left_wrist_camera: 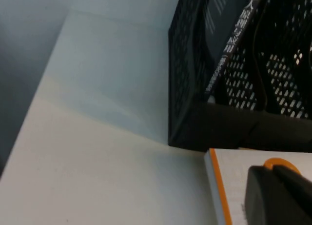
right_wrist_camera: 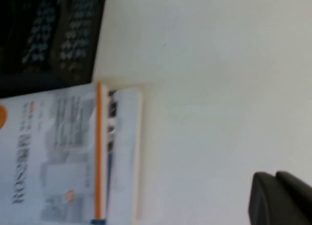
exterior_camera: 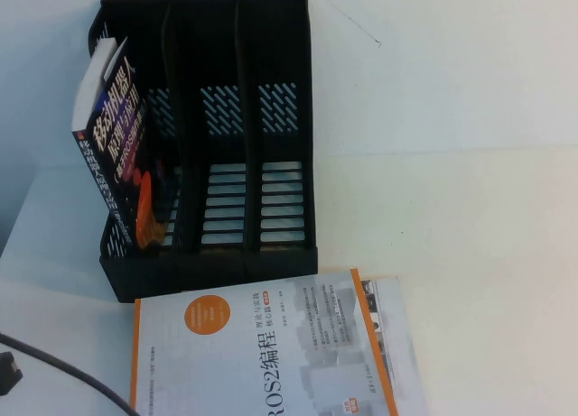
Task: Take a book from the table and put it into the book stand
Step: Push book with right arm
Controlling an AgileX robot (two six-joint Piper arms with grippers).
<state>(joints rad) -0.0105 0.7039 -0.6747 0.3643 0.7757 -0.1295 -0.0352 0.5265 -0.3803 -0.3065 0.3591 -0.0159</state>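
A white book with orange edges and an orange circle point(exterior_camera: 271, 353) lies flat on the table, against the front of the black three-slot book stand point(exterior_camera: 217, 263). A dark book point(exterior_camera: 113, 145) stands leaning in the stand's left slot. Only a bit of my left gripper shows in the high view, at the left edge. In the left wrist view my left gripper point(left_wrist_camera: 272, 170) is shut and empty, high above the table to the left of the white book point(left_wrist_camera: 234, 186), in front of the stand point(left_wrist_camera: 234, 132). In the right wrist view my right gripper point(right_wrist_camera: 275, 177) is shut and empty over bare table, to the right of the book point(right_wrist_camera: 58, 152).
The stand's middle and right slots hold nothing. A black cable point(exterior_camera: 63, 371) crosses the table's front left corner. The table's left edge point(left_wrist_camera: 29, 117) runs close to the stand. White table spreads to the right of the stand and book.
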